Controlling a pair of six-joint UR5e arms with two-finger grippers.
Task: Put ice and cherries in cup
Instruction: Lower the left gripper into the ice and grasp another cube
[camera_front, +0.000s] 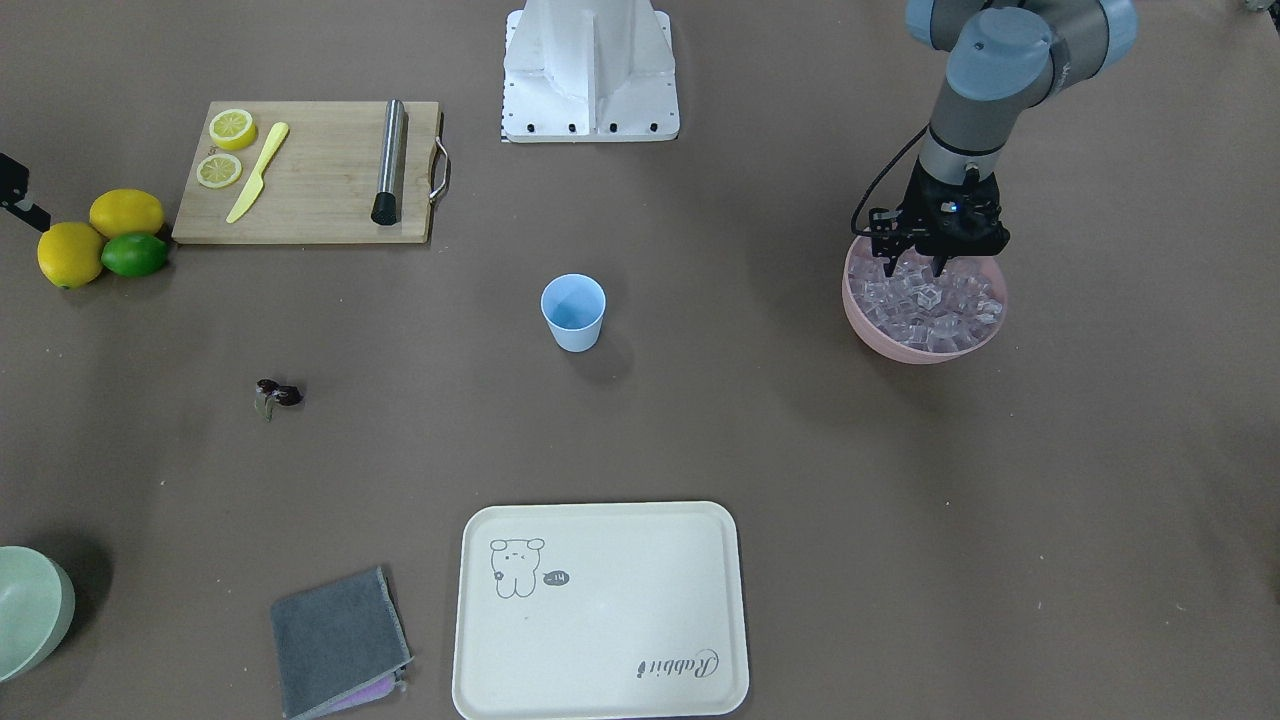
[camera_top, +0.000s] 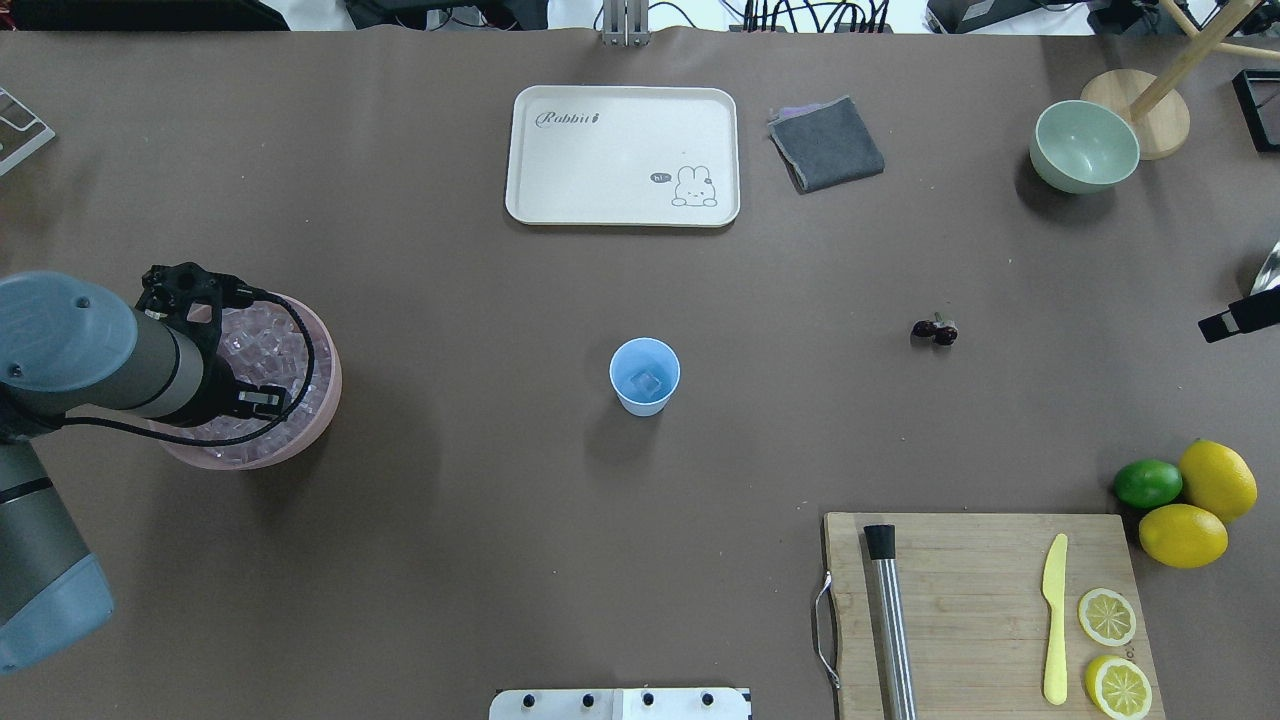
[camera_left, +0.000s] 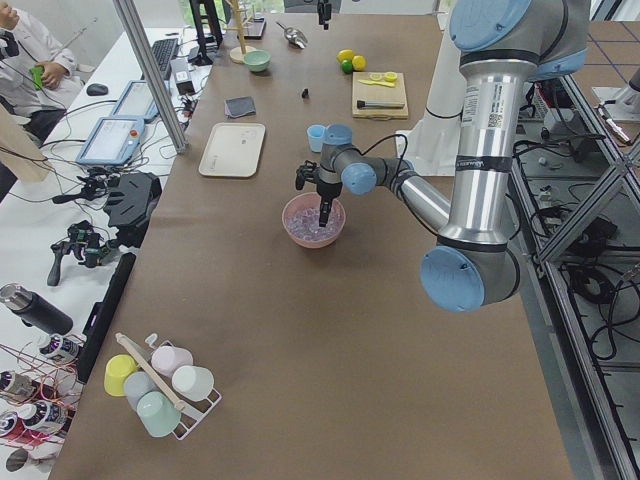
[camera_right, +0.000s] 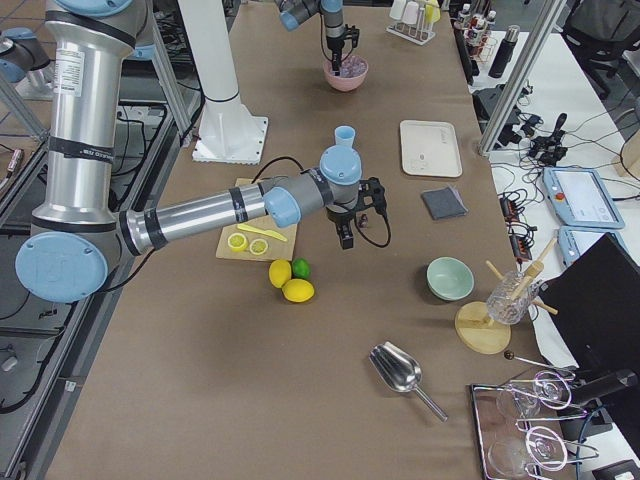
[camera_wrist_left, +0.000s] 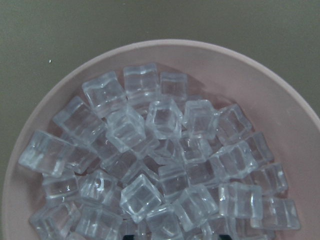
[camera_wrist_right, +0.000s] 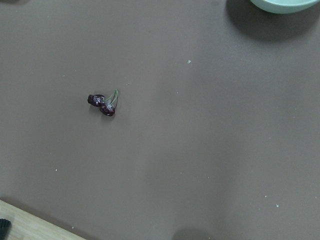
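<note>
Left hand (camera_front: 913, 267) sits in the pink bowl (camera_front: 920, 352), fingers apart among the ice (camera_wrist_left: 162, 117). I'd pinch one top cube squarely, lift straight, then cross to the cup (camera_top: 644, 375) mid-surface. Cherries (camera_top: 935, 330) lie beyond.

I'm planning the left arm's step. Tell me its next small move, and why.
Probably shut the left claw on the ice. Its fingers stand apart with the tips down among the pile in the pink bowl. The cup holds only one cube, so more seems wanted.
</note>
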